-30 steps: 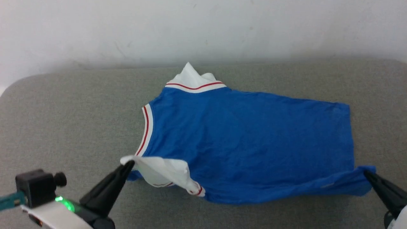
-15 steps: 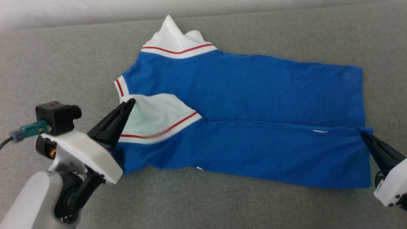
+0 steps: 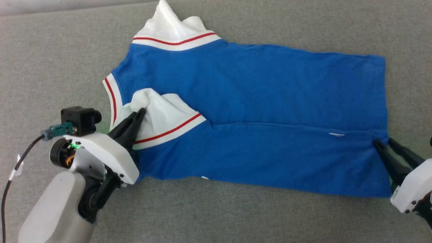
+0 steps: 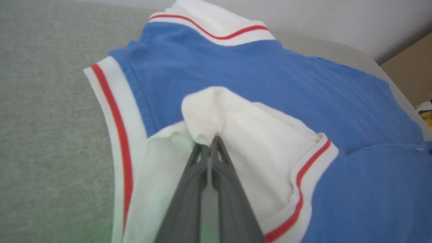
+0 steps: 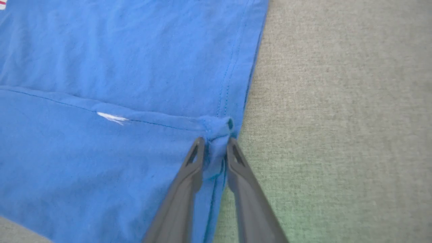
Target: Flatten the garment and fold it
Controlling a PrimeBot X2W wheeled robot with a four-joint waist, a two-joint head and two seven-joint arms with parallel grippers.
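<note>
A royal-blue garment (image 3: pixel 270 84) with white sleeves and red-striped trim lies spread across the middle of a grey fabric surface (image 3: pixel 50 50). Its collar is toward the left side, its hem toward the right, and one sleeve is near the far edge. Its near long side is folded over onto the body. My left gripper (image 3: pixel 141 111) is pinched closed on the folded-in white sleeve. My right gripper (image 3: pixel 381 141) stands narrowly parted, the blue hem corner bunched between its fingers.

- No lettering, number or brand is showing legibly on the blue jersey (image 3: pixel 270 84), which is lying plain side up.
- A small white mark (image 5: pixel 113 118) is peeking from its folded edge, too slight to read.
</note>
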